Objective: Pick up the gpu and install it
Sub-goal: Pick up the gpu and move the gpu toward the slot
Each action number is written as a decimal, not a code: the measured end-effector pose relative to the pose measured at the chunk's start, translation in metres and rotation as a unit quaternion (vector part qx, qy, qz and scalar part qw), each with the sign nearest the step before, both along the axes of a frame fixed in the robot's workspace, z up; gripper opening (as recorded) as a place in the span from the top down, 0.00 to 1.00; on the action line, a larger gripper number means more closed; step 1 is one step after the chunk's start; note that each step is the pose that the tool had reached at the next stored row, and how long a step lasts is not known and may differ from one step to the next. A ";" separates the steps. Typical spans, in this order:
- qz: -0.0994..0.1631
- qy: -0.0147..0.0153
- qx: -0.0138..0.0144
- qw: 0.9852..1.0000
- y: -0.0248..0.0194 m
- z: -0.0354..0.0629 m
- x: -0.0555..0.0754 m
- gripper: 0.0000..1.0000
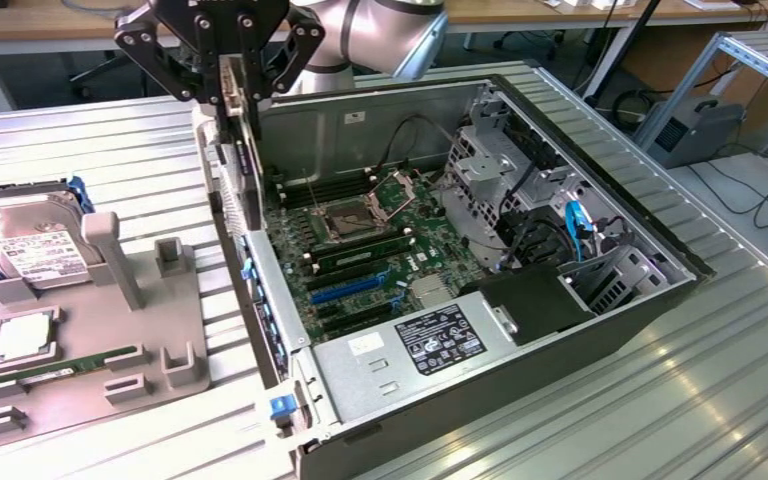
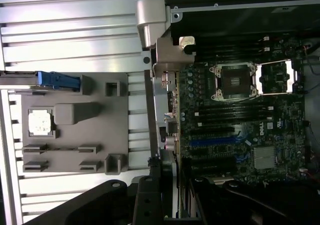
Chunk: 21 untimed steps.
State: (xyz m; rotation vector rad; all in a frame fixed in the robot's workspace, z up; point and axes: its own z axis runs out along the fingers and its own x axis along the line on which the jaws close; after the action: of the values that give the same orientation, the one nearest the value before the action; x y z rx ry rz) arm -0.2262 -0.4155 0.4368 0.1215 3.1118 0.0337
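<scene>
Currently the gripper [image 1: 240, 92] is clamped on the gpu [image 1: 240, 160]. The card hangs edge-on and upright from the fingers, over the computer case [image 1: 531, 380] at its wall on the exterior view's left, above the motherboard [image 1: 357, 250] and not seated in a slot. The case lies open, board facing up. A grey fixture tray [image 1: 117, 330] sits just outside that same wall. It carries a hard drive [image 1: 31, 245], a processor chip [image 1: 21, 340] and a RAM stick [image 1: 71, 362].
</scene>
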 end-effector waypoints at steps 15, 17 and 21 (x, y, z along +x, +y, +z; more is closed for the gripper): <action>0.000 0.000 -0.001 1.000 0.0000 -0.0047 0.022 0.73; 0.000 0.000 -0.001 1.000 0.0000 -0.0053 0.025 0.73; 0.000 0.000 -0.001 1.000 0.0000 -0.0062 0.029 0.73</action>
State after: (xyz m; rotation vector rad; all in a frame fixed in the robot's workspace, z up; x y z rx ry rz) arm -0.1974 -0.4155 0.4307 0.1215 3.1118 0.0316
